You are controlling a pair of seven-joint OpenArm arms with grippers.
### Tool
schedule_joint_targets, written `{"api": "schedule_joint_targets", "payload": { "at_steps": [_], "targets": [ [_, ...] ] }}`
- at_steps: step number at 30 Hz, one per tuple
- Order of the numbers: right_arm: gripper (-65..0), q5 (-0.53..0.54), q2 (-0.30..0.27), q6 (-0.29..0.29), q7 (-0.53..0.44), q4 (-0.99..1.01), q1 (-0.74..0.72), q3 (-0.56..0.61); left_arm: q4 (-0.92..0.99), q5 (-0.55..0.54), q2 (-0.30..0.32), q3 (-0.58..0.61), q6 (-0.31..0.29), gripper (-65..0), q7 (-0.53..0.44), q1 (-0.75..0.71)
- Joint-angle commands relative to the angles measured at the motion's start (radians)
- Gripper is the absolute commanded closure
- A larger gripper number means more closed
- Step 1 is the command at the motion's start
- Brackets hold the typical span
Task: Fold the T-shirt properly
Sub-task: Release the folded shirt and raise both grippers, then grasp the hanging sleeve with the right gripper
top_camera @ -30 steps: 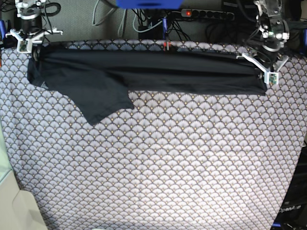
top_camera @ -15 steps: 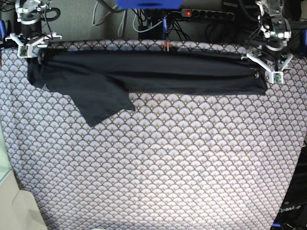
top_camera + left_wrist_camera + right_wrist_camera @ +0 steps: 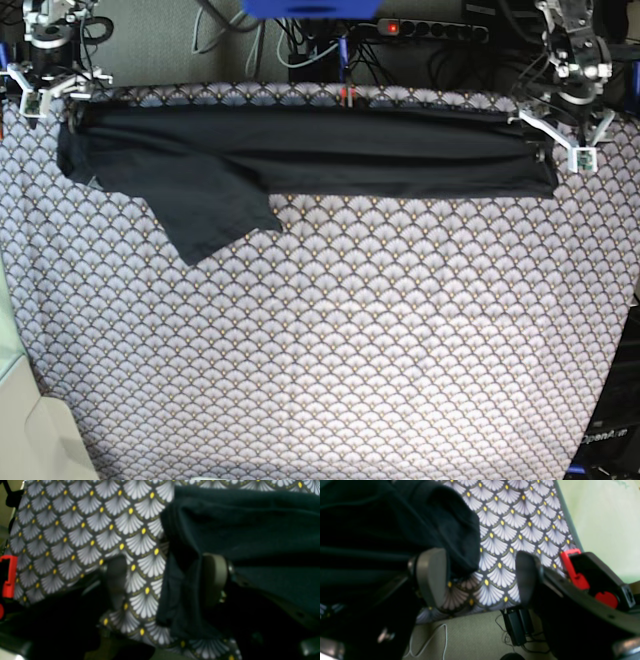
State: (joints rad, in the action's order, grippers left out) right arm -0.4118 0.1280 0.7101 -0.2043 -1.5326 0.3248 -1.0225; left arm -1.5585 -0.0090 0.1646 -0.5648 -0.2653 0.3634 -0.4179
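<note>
The T-shirt (image 3: 320, 150) lies as a long dark band along the far edge of the scallop-patterned tablecloth (image 3: 330, 340). One sleeve (image 3: 210, 215) spreads toward the front left. My left gripper (image 3: 553, 140) hovers open at the band's right end. In the left wrist view the left gripper (image 3: 165, 580) straddles the loose cloth edge (image 3: 175, 585), which rests against one pad (image 3: 215, 577). My right gripper (image 3: 60, 90) is open above the band's left end. In the right wrist view the right gripper (image 3: 480, 577) stands wide, with the shirt corner (image 3: 460, 530) drooping just past one pad (image 3: 431, 576).
A power strip (image 3: 430, 30) with a red light and tangled cables sits behind the table's far edge. The right wrist view shows floor and a black adapter (image 3: 517, 627) beyond the table edge. A pale object (image 3: 25, 420) stands at the front left corner.
Both grippers went from shut to open, letting go of the shirt's ends, and barely moved. The shirt stayed in place.
</note>
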Motion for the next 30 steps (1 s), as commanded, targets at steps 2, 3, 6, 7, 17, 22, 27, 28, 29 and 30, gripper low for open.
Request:
{"api": "schedule_joint_targets", "payload": {
  "at_steps": [2, 3, 6, 7, 17, 22, 27, 28, 29, 30],
  "targets": [
    [-45.0, 0.017, -0.015, -0.012, -0.034, -0.021, 0.001, -0.038, -0.018, 0.001, 0.014, -0.033, 0.016, -42.4, -0.017, 0.001],
    [-45.1, 0.017, -0.015, -0.012, -0.034, -0.021, -0.003, -0.046, -0.018, 0.001, 0.014, -0.041, 0.016, -42.4, -0.017, 0.001],
    [-45.1, 0.018, -0.017, -0.012, -0.036, -0.026, -0.003, -0.066, -0.015, 0.001, 0.014, -0.060, -0.015, -42.4, -0.017, 0.003],
    [-45.1, 0.018, -0.020, -0.012, -0.036, -0.032, -0.003, -0.066, -0.015, 0.001, 0.014, -0.071, -0.038, -42.4, -0.017, 0.006],
    [-45.1, 0.106, -0.029, -0.012, -0.025, -0.139, -0.003, -0.066, -0.018, 0.008, -0.058, -0.203, -0.222, -42.4, -0.010, 0.075],
    [-45.1, 0.107, -0.024, -0.012, 0.012, -0.208, -0.036, -0.005, -0.044, 0.002, -0.063, -0.203, -0.231, -42.4, -0.010, 0.073],
    [-45.1, 0.107, -0.047, -0.012, 0.217, -0.260, -0.105, 0.110, -0.081, 0.002, -0.089, -0.203, -0.233, -42.4, -0.010, 0.066],
    [-45.1, 0.107, -0.054, -0.012, 0.265, -0.271, -0.118, 0.136, -0.090, 0.002, -0.092, -0.203, -0.233, -42.4, -0.010, 0.064],
    [-45.1, 0.107, -0.055, -0.012, 0.306, -0.282, -0.129, 0.161, -0.093, 0.002, -0.095, -0.203, -0.233, -42.5, -0.010, 0.064],
    [-45.1, 0.107, -0.057, -0.012, 0.352, -0.294, -0.148, 0.190, -0.095, 0.002, -0.104, -0.203, -0.233, -42.5, -0.010, 0.064]
  ]
}}
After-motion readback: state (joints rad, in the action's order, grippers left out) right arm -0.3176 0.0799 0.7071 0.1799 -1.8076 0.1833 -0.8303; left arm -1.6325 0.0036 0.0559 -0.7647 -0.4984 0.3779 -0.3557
